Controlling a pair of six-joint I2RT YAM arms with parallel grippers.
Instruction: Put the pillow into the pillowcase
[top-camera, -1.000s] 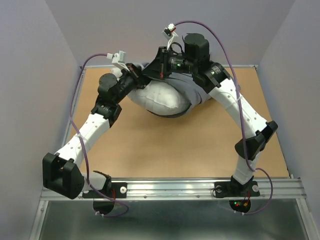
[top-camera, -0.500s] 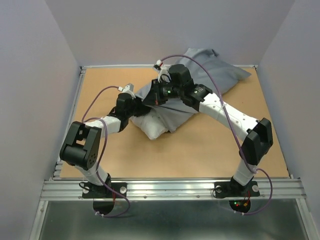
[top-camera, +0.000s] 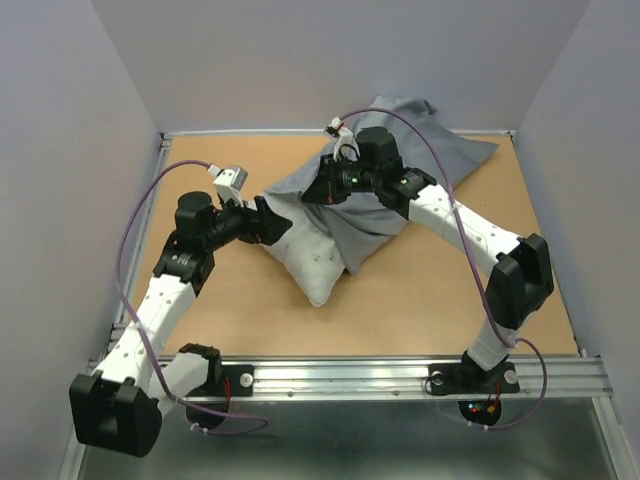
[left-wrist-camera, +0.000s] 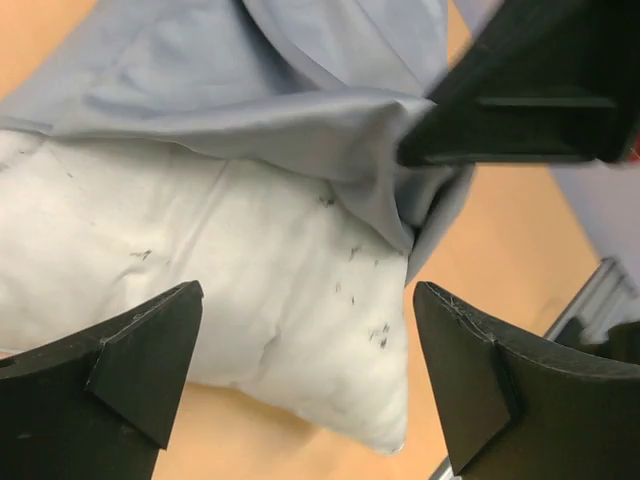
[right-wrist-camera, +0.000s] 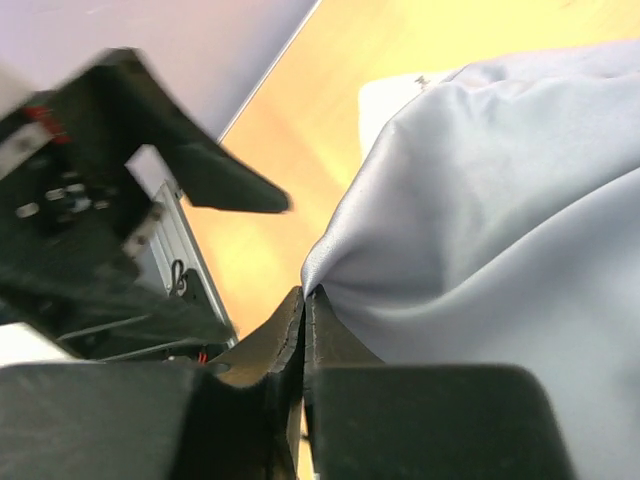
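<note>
**Item 1, pillow** (top-camera: 312, 258): off-white, plump, with faint dark specks. It lies at the middle of the surface (top-camera: 430, 300), set diagonally. 1 pointed corner and the near-left side are bare and point toward the arm bases. The rest is under cloth.

**Item 2, pillowcase** (top-camera: 405, 160): thin blue-grey cloth. It is drawn over the far part of the pillow and trails loose and crumpled toward the far right corner of the surface. Its open edge runs across the pillow in folds.

**Item 3, right hand** (top-camera: 326, 192): pressed together, pinching a fold of the pillowcase at its upper left edge and holding it raised above the pillow. The right wrist view shows the cloth caught between the 2 fingertips (right-wrist-camera: 303, 300).

**Item 4, left hand** (top-camera: 272, 222): spread wide and holding nothing, at the pillow's left side. In the left wrist view the bare pillow (left-wrist-camera: 250, 270) shows between its 2 fingers, below the pillowcase edge (left-wrist-camera: 300, 120). Whether it touches the pillow cannot be told.

**Item 5, surface**: tan board with a metal rail (top-camera: 350, 375) along the near edge.
</note>
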